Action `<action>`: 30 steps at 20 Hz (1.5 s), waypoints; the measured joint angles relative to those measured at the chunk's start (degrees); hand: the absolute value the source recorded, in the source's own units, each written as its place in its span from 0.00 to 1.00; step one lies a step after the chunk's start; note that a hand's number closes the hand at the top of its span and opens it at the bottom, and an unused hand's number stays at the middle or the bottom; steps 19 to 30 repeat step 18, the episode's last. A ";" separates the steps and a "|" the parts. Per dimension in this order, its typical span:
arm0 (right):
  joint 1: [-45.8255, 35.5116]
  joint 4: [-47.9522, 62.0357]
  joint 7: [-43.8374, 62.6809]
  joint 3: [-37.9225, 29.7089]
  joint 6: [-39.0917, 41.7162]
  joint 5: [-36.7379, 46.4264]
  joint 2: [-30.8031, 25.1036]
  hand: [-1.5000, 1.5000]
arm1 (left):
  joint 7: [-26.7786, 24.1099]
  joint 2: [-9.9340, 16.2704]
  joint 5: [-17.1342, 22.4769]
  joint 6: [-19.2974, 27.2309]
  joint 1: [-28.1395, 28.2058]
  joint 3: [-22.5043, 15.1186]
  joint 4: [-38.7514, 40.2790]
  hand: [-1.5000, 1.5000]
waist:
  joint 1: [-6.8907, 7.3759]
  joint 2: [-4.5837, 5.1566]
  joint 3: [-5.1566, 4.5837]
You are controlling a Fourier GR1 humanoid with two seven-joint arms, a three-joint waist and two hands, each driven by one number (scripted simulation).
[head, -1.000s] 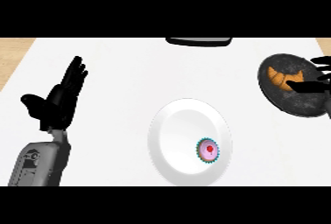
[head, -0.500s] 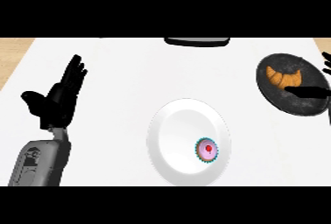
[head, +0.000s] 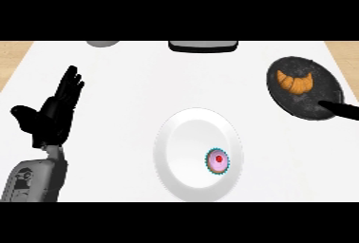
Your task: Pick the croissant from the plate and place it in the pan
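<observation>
Head view
Left hand: the left hand [head: 51,114] stood at the view's left above its grey forearm [head: 33,180], fingers straight and pointing up, thumb spread to the side; it held nothing and touched nothing.
Right hand: only its black thumb showed in this view, at the right edge.
Pan: the black pan [head: 308,107] lay far to the right of the left hand, across the counter and a little farther up the view.
Croissant: the golden croissant [head: 295,82] lay inside the pan, in its upper left part, well apart from the left hand.
Plate: the white plate [head: 188,156] sat to the right of the left hand and lower in the view, between that hand and the pan, touching neither.
In the plate: a small cupcake [head: 218,162] with pink top, red centre and teal frilled edge sat in the plate's right half; the other parts of the plate showed bare white.
Counter: the white counter top [head: 140,80] carried all of these.
Far edge: a dark rectangular object [head: 203,45] with a light rim lay up and to the right of the left hand, cut by the upper edge; a grey rounded thing [head: 104,43] showed nearly straight above that hand, too little of it visible to name.
</observation>
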 measured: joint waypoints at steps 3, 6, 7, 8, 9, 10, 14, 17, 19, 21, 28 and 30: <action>3.41 -3.01 -1.84 -0.43 6.27 -2.47 -0.31 0.00 | -0.92 -0.51 -0.44 0.61 1.16 -0.01 0.19 0.50 | -0.94 -0.40 -0.10; 7.97 -8.40 -2.22 -0.18 11.18 -4.55 0.05 0.00 | -0.51 -0.12 -0.22 0.75 1.65 0.69 -0.16 0.50 | -1.89 -0.79 -0.22; 9.52 -10.86 -2.05 0.03 12.15 -5.22 0.66 0.00 | -0.16 0.06 -0.10 0.75 1.42 0.91 -0.16 0.50 | -2.11 -0.86 -0.26; 11.52 -13.03 -2.02 0.14 13.41 -5.83 0.95 0.00 | 0.42 0.44 0.15 0.64 1.09 1.29 -0.17 0.50 | -2.39 -0.95 -0.29; 13.68 -15.13 -2.01 0.37 14.48 -6.21 1.29 0.00 | 0.47 0.64 0.39 0.46 1.42 1.56 -0.37 0.50 | -2.74 -1.08 -0.33; 15.53 -17.80 -1.37 0.34 15.39 -7.00 1.63 0.00 | -0.32 0.79 0.49 0.34 1.53 1.91 0.30 0.50 | -2.93 -1.09 -0.34; 23.81 -30.36 2.77 0.59 18.45 -9.91 3.91 0.00 | -1.30 0.50 0.57 0.26 2.19 2.01 0.74 0.50 | -3.29 -1.13 -0.40; 30.67 -41.94 7.69 1.02 19.39 -11.68 6.26 0.00 | -0.77 0.75 0.77 -0.12 2.91 1.95 -0.57 0.50 | -2.80 -0.98 -0.36; 32.86 -46.17 9.61 1.01 19.22 -12.26 7.17 0.00 | -0.57 0.89 0.75 -0.31 3.28 1.86 -1.13 0.50 | -2.63 -0.92 -0.34; 32.86 -46.17 9.61 1.01 19.22 -12.26 7.17 0.00 | -0.57 0.89 0.75 -0.31 3.28 1.86 -1.13 0.50 | -2.63 -0.92 -0.34; 32.86 -46.17 9.61 1.01 19.22 -12.26 7.17 0.00 | -0.57 0.89 0.75 -0.31 3.28 1.86 -1.13 0.50 | -2.63 -0.92 -0.34; 32.86 -46.17 9.61 1.01 19.22 -12.26 7.17 0.00 | -0.57 0.89 0.75 -0.31 3.28 1.86 -1.13 0.50 | -2.63 -0.92 -0.34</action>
